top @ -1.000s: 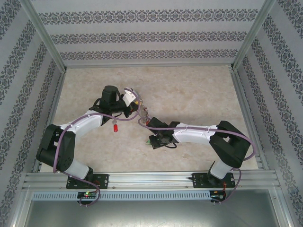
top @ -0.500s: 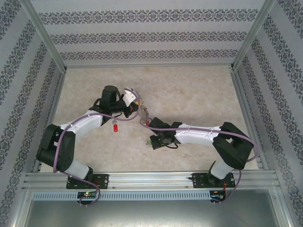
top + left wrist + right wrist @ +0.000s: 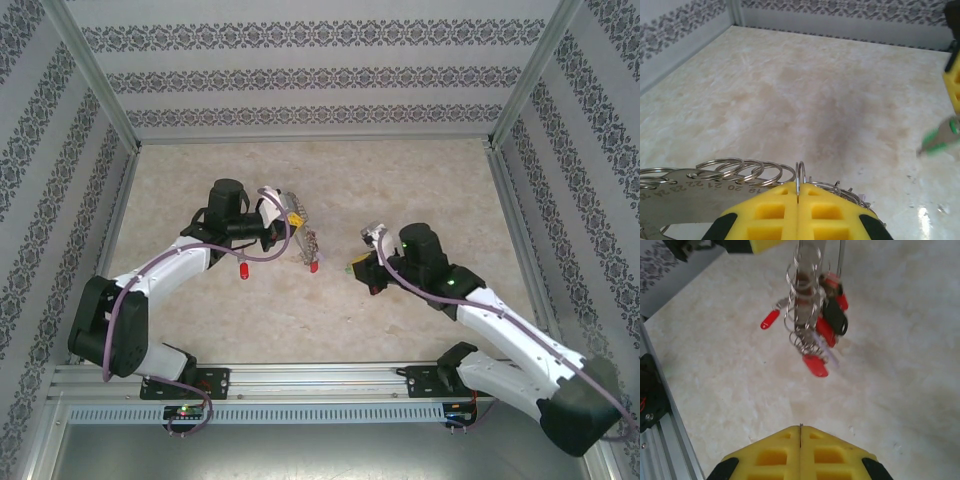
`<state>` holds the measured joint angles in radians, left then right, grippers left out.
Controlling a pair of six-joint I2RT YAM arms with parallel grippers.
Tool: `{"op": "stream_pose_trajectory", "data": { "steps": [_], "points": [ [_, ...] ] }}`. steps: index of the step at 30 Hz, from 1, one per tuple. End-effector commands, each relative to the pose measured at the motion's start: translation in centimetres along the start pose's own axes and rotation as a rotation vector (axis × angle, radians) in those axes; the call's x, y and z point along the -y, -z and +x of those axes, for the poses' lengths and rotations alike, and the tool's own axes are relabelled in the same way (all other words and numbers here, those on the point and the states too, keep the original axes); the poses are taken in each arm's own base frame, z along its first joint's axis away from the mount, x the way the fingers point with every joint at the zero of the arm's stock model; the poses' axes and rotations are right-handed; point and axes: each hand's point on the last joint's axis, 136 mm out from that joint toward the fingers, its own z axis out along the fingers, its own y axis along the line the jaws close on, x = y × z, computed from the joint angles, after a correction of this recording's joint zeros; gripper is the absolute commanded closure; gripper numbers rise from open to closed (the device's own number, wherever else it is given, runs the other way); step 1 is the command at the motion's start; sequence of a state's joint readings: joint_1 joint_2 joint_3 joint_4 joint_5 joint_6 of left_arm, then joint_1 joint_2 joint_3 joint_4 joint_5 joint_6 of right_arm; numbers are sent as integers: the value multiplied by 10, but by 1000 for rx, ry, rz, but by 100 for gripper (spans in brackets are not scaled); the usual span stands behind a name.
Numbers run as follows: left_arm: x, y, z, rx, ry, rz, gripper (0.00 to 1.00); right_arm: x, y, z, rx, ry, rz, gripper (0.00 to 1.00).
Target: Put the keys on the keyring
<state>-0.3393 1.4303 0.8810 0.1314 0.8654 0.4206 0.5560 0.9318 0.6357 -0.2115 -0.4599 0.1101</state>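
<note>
A: Where's the keyring [image 3: 308,247]?

B: It hangs off the left gripper [image 3: 291,216] over mid-table, clear of the surface. In the left wrist view the yellow pads [image 3: 765,212] are clenched flat on one thin ring. The other rings and a numbered metal strip [image 3: 690,192] fan out to the left of them. Long axis is vertical, tag cluster at the bottom.

A: Loose keys?

B: One solid red key [image 3: 243,271] lies flat on the table [image 3: 420,180], near-left of the hanging cluster and close to it. Its long axis runs roughly near-to-far in the top view. Can't pick out the white-label one.

A: Right gripper [image 3: 368,262]?

B: Raised, to the right of the keyring, apart from it and facing it. Its own camera shows the pads pressed together with a sliver of metal at the seam. A green-tagged piece [image 3: 350,268] dangles at the tip, so my read is that it's pinched by its ring. Green is a task key.

A: Which arm goes for the red one?

B: Left is nearer but tied up holding the keyring. Right is only usable once the green piece is on the keyring. From the right fingers the red key lies past the keyring, further left and down on the table. The approach should route around the cluster, not through it.
</note>
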Motion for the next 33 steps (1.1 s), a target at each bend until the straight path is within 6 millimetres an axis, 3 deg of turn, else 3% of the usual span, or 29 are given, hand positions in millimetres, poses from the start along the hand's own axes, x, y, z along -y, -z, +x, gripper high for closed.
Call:
{"op": "stream_pose_trajectory", "data": {
  "steps": [1,5,13,23,33],
  "points": [
    [31,7,-24,57,-87,141,100,-12,11,-14,74,186,-67,100],
    [54,5,-25,42,-100,242,100,-7,16,-29,116,294,-12,100],
    [73,-8,-24,33,-95,333,100,-6,13,-48,160,481,24,100],
    [71,-32,-20,23,-80,334,100,-28,-5,-64,179,514,-118,100],
    [66,-45,-16,25,-52,313,100,-32,-18,-64,159,493,-168,100]
  ]
}}
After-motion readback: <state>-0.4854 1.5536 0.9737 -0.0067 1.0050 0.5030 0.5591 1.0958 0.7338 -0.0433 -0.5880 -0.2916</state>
